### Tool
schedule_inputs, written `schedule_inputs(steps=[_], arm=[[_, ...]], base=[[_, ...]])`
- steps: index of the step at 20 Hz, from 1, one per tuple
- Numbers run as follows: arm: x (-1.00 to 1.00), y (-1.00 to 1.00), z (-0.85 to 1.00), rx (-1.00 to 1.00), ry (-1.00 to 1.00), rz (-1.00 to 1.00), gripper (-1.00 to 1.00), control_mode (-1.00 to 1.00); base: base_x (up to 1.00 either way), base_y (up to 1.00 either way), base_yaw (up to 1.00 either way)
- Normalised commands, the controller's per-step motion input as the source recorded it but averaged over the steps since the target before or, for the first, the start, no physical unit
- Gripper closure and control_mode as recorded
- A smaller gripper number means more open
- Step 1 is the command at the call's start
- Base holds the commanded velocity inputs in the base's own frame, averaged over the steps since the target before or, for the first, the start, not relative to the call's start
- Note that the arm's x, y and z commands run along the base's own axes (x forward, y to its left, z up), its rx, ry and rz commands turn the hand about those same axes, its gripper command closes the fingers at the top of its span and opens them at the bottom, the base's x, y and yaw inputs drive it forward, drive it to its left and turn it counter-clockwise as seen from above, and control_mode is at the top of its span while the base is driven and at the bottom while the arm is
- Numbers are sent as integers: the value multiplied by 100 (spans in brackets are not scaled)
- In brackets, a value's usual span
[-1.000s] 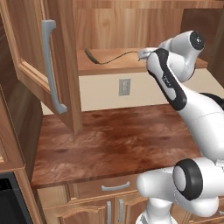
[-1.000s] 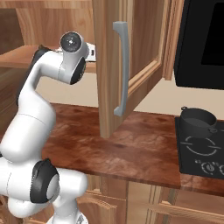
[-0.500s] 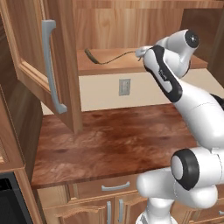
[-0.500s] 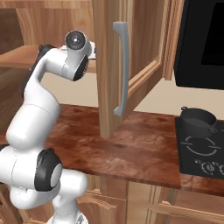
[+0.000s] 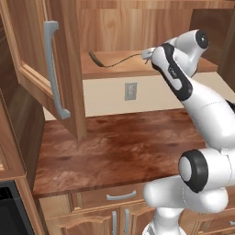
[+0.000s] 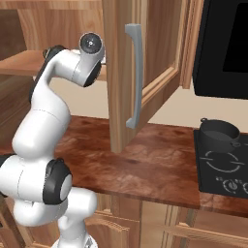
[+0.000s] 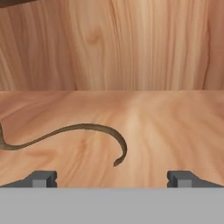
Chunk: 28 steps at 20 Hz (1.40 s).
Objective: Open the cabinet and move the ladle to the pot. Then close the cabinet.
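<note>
Cabinet (image 5: 137,27) shelf: ladle (image 7: 83,131) handle-tip lies between wide-open, empty end effector (image 7: 112,177) tips.

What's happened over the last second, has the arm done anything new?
The arm has reached forward, bringing the open gripper nearer the hooked end of the ladle on the cabinet shelf. Nothing was grasped. The ladle lies where it was, both doors stay open, and the pot still sits on the stove.

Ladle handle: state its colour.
Dark bronze-brown; the ladle shows best in the hand view, lying on the light wooden shelf.
</note>
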Motion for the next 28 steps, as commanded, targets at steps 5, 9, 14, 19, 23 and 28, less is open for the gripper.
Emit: schedule_inputs(steps=[5, 9, 14, 19, 23, 28], arm=[[11, 0, 0, 0, 0, 9, -100, -100], [16, 0, 0, 0, 0, 8, -100, -100], [19, 0, -5, 0, 0, 7, -100, -100], [16, 0, -8, 0, 0, 6, -100, -100], [14, 0, -7, 0, 0, 6, -100, -100], [18, 0, -3, 0, 0, 5, -100, -100]], base=[[0, 0, 0], [0, 0, 0], [0, 0, 0], [0, 0, 0], [0, 0, 0], [0, 0, 0]])
